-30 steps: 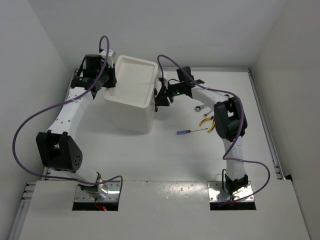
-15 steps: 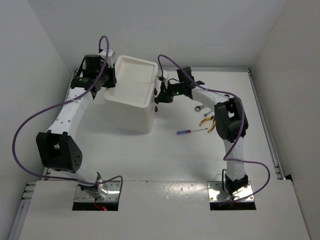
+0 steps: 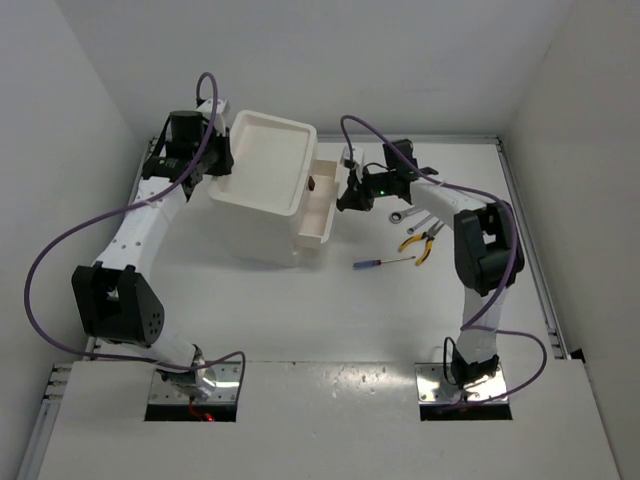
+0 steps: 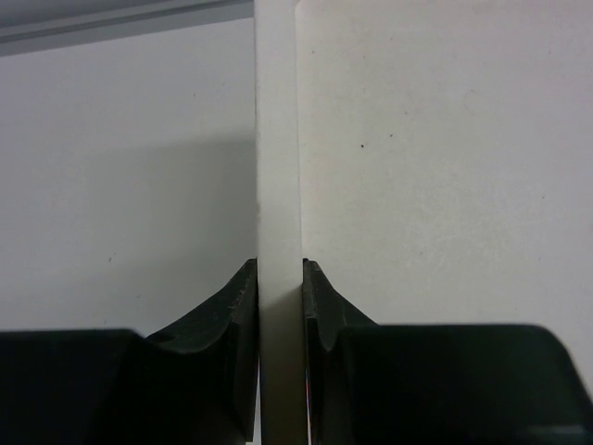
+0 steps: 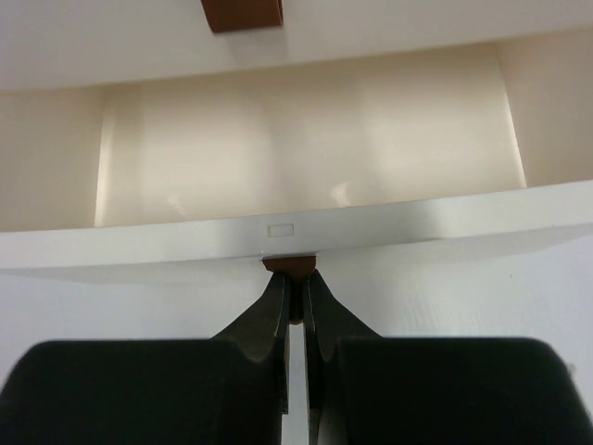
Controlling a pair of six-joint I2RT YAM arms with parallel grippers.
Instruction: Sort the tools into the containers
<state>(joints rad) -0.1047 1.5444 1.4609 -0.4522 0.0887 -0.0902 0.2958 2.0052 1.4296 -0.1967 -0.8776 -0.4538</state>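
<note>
The white cabinet [image 3: 262, 212] stands at the back left, its tray top [image 3: 268, 160] empty. One of its drawers [image 3: 318, 212] is pulled out to the right; in the right wrist view its inside [image 5: 306, 158] is empty. My right gripper [image 3: 347, 197] is shut on that drawer's red-brown handle [image 5: 290, 267]. My left gripper [image 3: 222, 165] is shut on the tray top's left rim [image 4: 278, 167]. Two silver wrenches [image 3: 404, 214], [image 3: 424, 222], yellow-handled pliers [image 3: 418, 245] and the screwdriver [image 3: 382, 263] lie on the table to the right. The green-handled pliers are out of view.
Another drawer's red-brown handle [image 5: 243, 13] shows above the open drawer. The right arm's forearm [image 3: 440, 190] reaches over the table just behind the tools. White walls close in the table's [image 3: 330, 310] back and sides.
My right gripper has moved right with the handle in its jaws, and the drawer has slid out of the cabinet. The left gripper and cabinet have stayed in place.
</note>
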